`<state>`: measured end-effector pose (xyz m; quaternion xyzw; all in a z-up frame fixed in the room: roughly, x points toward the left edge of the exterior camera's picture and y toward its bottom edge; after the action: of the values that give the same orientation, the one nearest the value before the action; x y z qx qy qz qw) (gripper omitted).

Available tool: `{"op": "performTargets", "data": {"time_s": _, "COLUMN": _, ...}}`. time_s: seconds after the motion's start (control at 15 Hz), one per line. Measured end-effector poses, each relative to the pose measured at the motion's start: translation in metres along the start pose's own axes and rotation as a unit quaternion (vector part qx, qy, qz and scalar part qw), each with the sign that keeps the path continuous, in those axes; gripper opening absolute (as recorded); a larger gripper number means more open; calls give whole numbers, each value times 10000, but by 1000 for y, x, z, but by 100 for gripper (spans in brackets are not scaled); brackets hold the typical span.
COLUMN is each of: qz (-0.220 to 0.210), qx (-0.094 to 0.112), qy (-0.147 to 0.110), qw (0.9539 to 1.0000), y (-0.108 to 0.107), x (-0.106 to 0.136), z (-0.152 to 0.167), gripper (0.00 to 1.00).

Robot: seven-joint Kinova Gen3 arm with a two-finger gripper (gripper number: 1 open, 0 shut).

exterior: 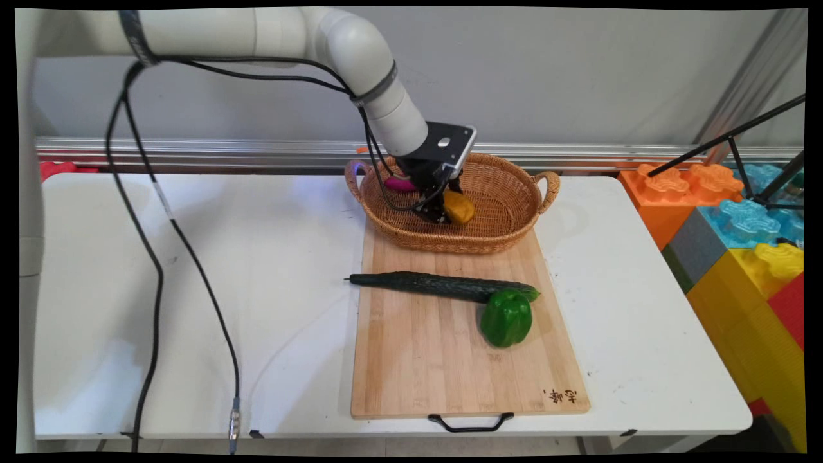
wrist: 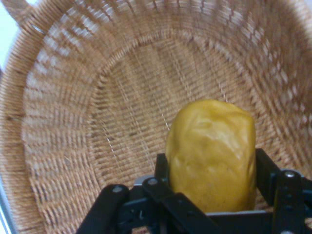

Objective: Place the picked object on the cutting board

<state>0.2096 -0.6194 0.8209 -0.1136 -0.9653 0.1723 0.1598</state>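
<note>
My gripper (exterior: 450, 209) is lowered inside a woven wicker basket (exterior: 508, 186) at the far end of the cutting board. Between its fingers sits a yellow potato-like lump (exterior: 459, 208), and the gripper is shut on it. The hand view shows that yellow lump (wrist: 212, 153) clamped between the two black fingers (wrist: 264, 173), with the basket's woven floor (wrist: 122, 122) just beyond it. A purple-pink thing (exterior: 400, 184) lies in the basket to the left of the hand, partly hidden by the arm.
A bamboo cutting board (exterior: 424, 360) lies in front of the basket, with a long dark cucumber (exterior: 437, 285) and a green bell pepper (exterior: 506, 317) on it. Big coloured toy blocks (exterior: 739, 238) stand off the table's right end. Black cables (exterior: 154, 270) hang at the left.
</note>
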Motion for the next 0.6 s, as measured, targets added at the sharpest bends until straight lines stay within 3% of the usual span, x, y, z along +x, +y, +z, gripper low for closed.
{"op": "performTargets", "data": {"time_s": 0.4, "qz": -499, "qx": 632, "qy": 129, "qw": 9967, "y": 21, "x": 47, "z": -68, "gripper": 0}}
{"op": "performTargets", "data": {"time_s": 0.6, "qz": -721, "qx": 770, "qy": 153, "qw": 9943, "y": 36, "x": 67, "z": -97, "gripper": 0}}
